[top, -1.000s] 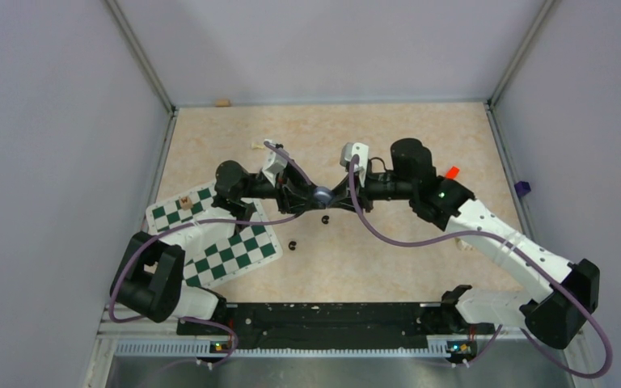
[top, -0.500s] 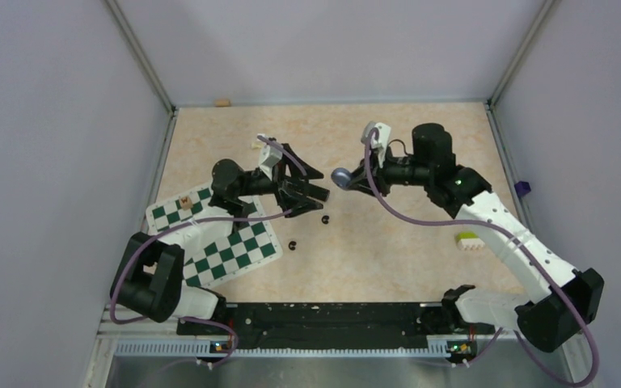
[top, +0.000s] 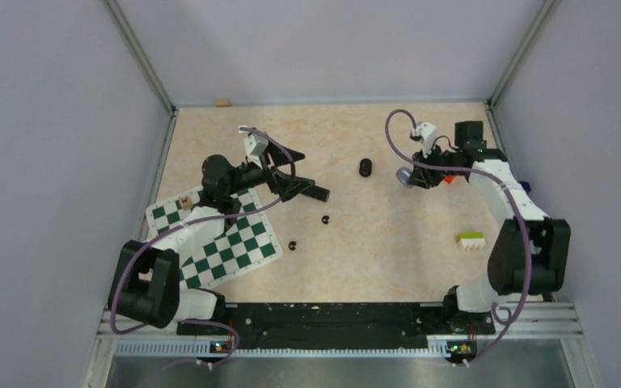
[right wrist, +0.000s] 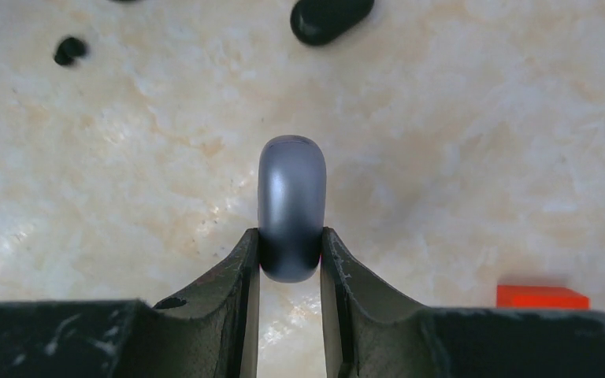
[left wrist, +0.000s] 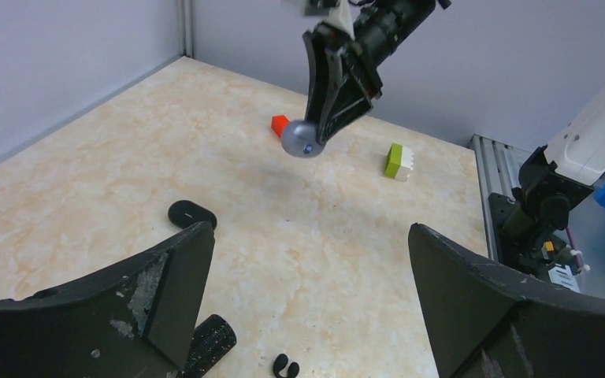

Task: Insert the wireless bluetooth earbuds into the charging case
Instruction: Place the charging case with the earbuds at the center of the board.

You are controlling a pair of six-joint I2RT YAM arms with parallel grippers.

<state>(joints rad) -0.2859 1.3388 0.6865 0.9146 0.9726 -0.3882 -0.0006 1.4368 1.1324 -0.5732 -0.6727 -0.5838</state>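
My right gripper [top: 408, 174] is shut on a closed, rounded grey-purple charging case [right wrist: 291, 209], held above the table at the back right; the same case [left wrist: 303, 140] shows in the left wrist view. A black case [top: 365, 167] lies on the table to its left. Two black wireless bluetooth earbuds lie in the middle: one [top: 324, 219] nearer the cases, one [top: 293, 244] by the chessboard. My left gripper [top: 297, 184] hangs wide open over the table, left of the black case, with nothing between its fingers [left wrist: 165, 299]. One black earbud [left wrist: 283, 365] lies below it.
A green-and-white chessboard [top: 218, 238] lies at the left with a small cream piece [top: 185, 201] on it. A red block [top: 452, 174] sits by my right gripper. A green-and-white brick [top: 471, 240] is at the right. Walls close in the back and sides.
My left gripper let go of the grey-purple case, opened wide and drew back to the left. My right arm carried the case off to the back right, uncovering the black case.
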